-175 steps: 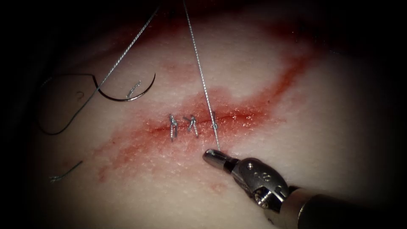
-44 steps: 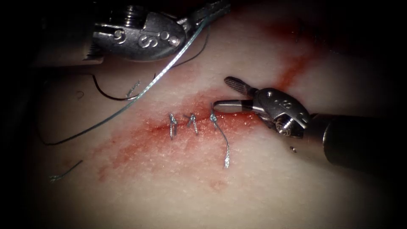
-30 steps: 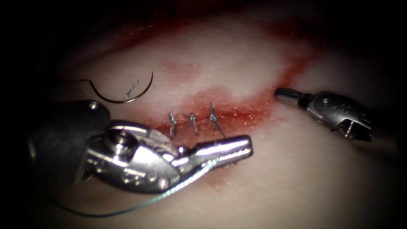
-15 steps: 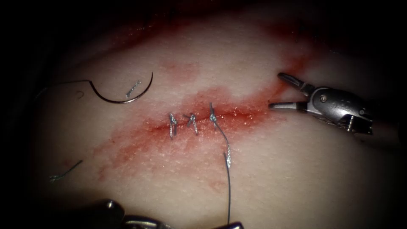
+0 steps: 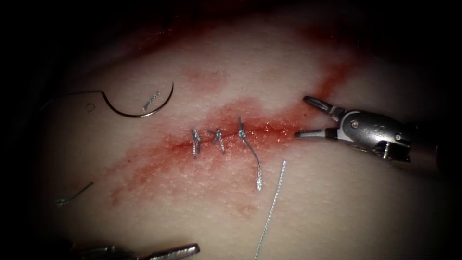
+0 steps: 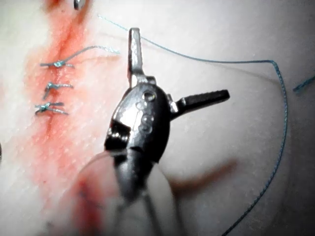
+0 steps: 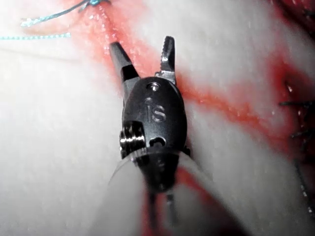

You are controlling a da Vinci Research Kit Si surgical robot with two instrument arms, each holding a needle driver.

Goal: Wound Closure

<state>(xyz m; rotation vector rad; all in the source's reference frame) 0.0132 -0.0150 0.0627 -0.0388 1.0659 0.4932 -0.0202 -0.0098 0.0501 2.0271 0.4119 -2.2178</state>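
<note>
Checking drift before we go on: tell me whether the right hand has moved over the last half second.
Yes. The right hand, jaws open and empty, has shifted slightly left and down, nearer the rightmost stitch along the cut.

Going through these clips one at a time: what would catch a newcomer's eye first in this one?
Probably the red fluid along the cut, crossed by three knotted stitches, the rightmost trailing a thread tail. The right claw stands open and empty at the cut's right end. The curved needle lies free on the tissue left of the cut, and the left claw is open, holding nothing, near a loose thread.
</note>
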